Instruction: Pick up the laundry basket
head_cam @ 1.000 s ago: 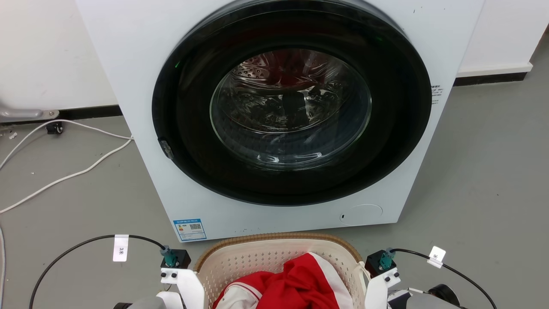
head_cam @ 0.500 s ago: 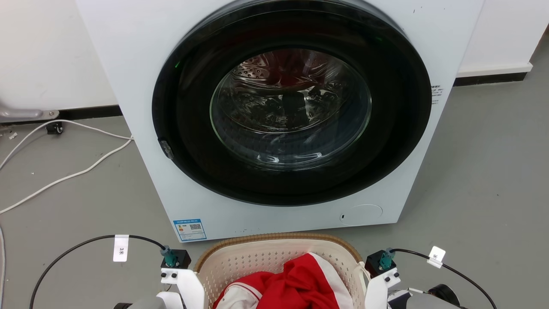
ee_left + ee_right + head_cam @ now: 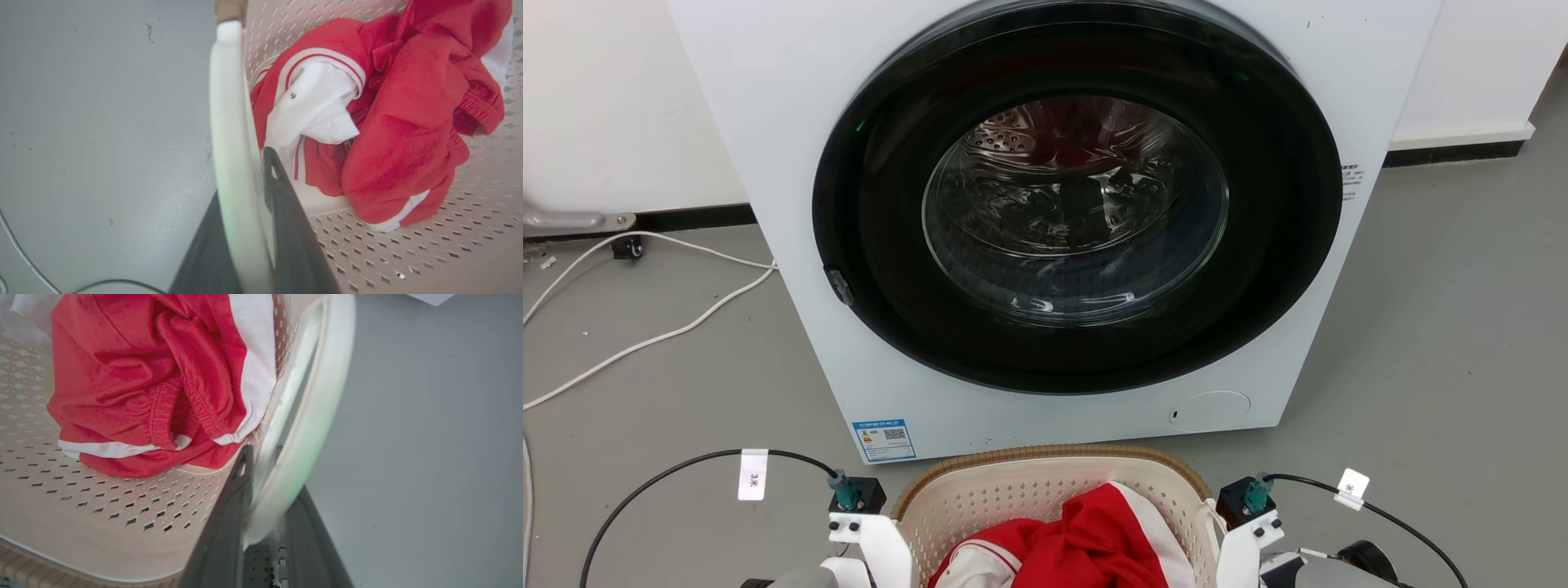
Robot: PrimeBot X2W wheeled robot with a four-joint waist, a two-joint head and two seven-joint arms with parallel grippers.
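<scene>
**A:** Where do we have the laundry basket (image 3: 1013,498)?

**B:** Low in front of us, just short of the washing machine (image 3: 1054,416), between our two arms. Whether its base is clear of the floor (image 3: 1421,327), we cannot tell.

**A:** And our hold?

**B:** The left gripper (image 3: 245,192) has its jaws clamped on the white left handle (image 3: 229,102), one jaw on the inner side by the clothes, one on the outer side. The right gripper (image 3: 273,477) pinches the right handle (image 3: 318,416) the same way.

**A:** How do we reckon it will handle?

**B:** Light, we judge: thin perforated plastic with red-and-white clothes (image 3: 392,134) bundled inside. The walls look springy rather than rigid, so the handles may flex, and smooth plastic could slip between narrow jaws.

**A:** So the handles are the right place?

**B:** We think so. They sit on opposite sides, so the load balances between us, and the brown woven rim (image 3: 1045,452) offers less to pinch. We should raise both arms evenly, or the basket tilts and the clothes slide to one end.
</scene>
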